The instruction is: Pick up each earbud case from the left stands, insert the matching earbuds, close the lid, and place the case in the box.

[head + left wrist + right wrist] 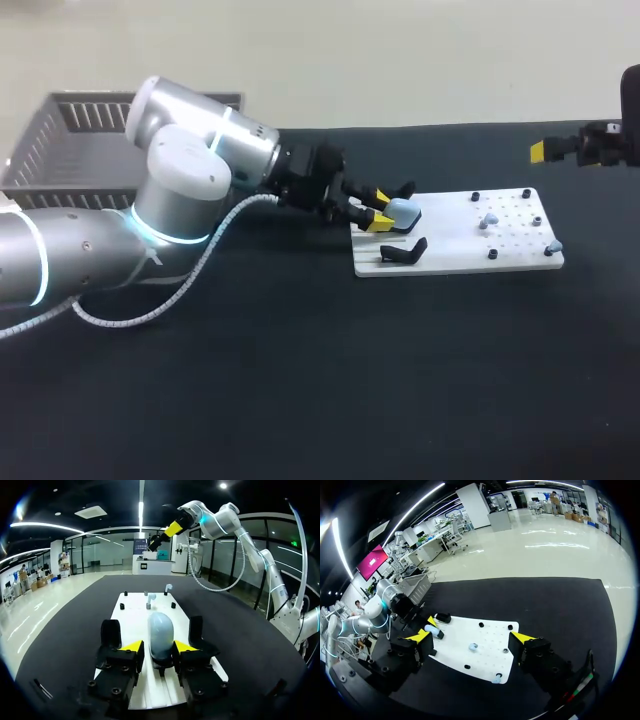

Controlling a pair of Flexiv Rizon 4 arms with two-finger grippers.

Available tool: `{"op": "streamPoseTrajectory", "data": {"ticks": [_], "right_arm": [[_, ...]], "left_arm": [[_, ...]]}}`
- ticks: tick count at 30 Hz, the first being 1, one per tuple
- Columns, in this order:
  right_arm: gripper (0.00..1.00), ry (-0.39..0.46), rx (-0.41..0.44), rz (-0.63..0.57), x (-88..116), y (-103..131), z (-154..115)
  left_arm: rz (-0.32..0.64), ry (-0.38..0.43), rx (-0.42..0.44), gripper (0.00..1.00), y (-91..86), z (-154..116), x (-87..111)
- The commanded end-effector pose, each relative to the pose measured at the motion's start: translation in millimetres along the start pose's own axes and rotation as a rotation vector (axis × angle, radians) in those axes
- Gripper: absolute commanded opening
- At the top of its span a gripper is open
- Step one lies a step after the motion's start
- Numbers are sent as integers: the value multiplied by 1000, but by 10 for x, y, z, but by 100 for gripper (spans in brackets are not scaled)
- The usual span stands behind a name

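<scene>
Pincer (L) clamped on pale-blue earbud case atop white board, pincer (R) spread wide

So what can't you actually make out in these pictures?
- Head view: the right end of the basket is behind the left arm.
- All views: the earbuds are too small to tell apart.
- Head view: the picture's edge cuts off most of the right arm.
</scene>
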State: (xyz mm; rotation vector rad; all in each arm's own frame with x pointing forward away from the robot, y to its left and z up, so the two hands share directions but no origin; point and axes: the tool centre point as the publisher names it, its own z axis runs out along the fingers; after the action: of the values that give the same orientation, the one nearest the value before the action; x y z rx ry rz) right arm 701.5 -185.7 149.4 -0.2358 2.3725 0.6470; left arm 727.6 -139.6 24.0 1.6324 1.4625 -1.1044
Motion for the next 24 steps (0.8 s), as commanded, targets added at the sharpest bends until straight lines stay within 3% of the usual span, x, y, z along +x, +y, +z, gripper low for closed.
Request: {"op": "streamPoseTrajectory", "data": {"ticks": [1,14,21,24], "right_arm": [[100,0,1,0,1,2,-4],[100,0,1,0,1,2,-4],[100,0,1,0,1,2,-4],[100,0,1,0,1,2,-4]], "left_arm": [[5,-8,2,42,20,24,17],[16,-21,13,43,-34,84,-5],[18,-23,14,35,-44,97,-7],[21,-24,15,39,-46,104,-18]]}}
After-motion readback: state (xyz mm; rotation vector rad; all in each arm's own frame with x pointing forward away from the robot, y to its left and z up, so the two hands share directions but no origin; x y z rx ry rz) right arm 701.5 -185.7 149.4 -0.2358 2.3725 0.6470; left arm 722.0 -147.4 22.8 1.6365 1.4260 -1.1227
